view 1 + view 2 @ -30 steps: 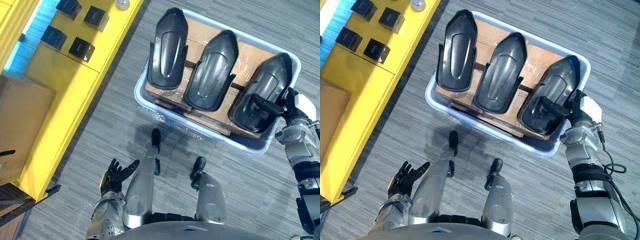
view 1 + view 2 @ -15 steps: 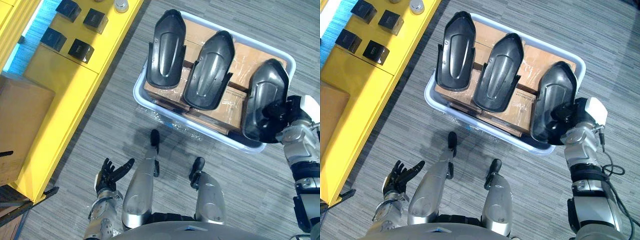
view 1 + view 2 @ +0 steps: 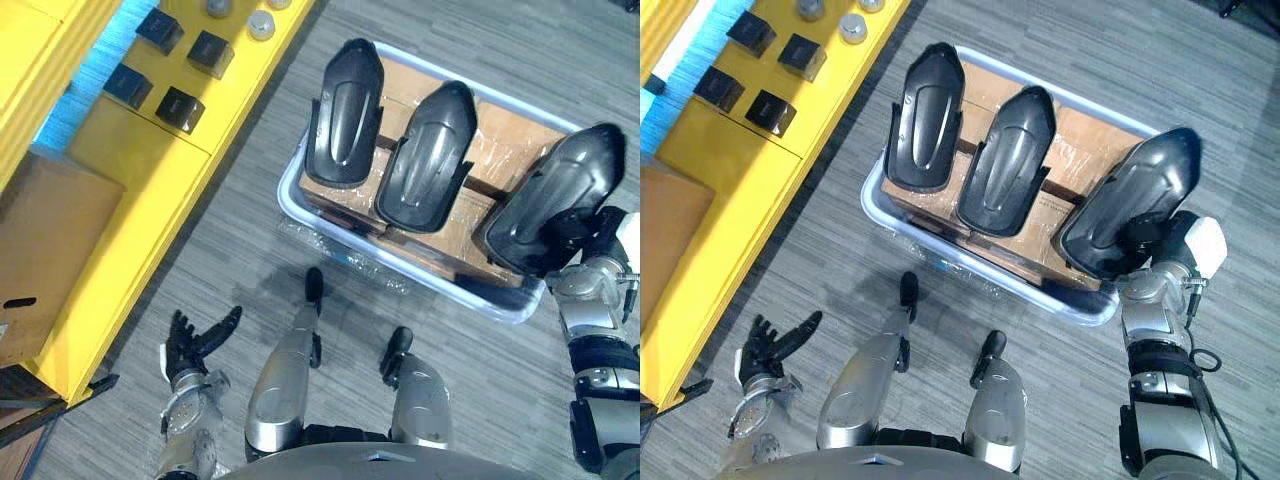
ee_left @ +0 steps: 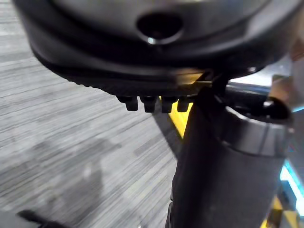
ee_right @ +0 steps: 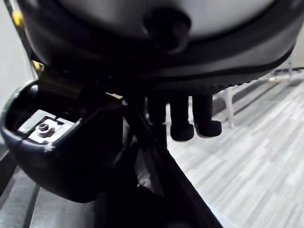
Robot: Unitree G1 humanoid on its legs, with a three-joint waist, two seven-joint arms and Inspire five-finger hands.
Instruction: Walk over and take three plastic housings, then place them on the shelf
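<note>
A: Your right hand (image 3: 1152,238) is at the right edge of the frame, at the tub's (image 3: 440,283) right corner. Its fingers are curled round the near end of the right housing (image 3: 555,200).

B: Your right wrist view says the same: the fingers (image 5: 183,118) bend down, with the dark shell just beside them. That housing lies askew to the other two, its nose pointing to the upper right. I cannot tell you whether it is clear of the boxes under it.

A: The left housing (image 3: 343,115) and the middle housing (image 3: 425,145) lie side by side, hollow side down, on the film-wrapped cardboard boxes (image 3: 505,125) inside the tub. No hand touches them.

B: Your left hand (image 3: 188,345) is at the lower left of the frame, over the grey floor. Its fingers are spread and straight and it holds nothing.

A: The yellow shelf (image 3: 130,160) runs up the left side of the frame, well apart from the tub. Four black blocks (image 3: 180,103) sit on it in the upper left, with silver discs (image 3: 261,24) just beyond them near the top edge.

B: A cardboard carton (image 3: 50,240) sits on the shelf at the frame's left edge, below the blocks. You have no housing on the shelf yet.
</note>
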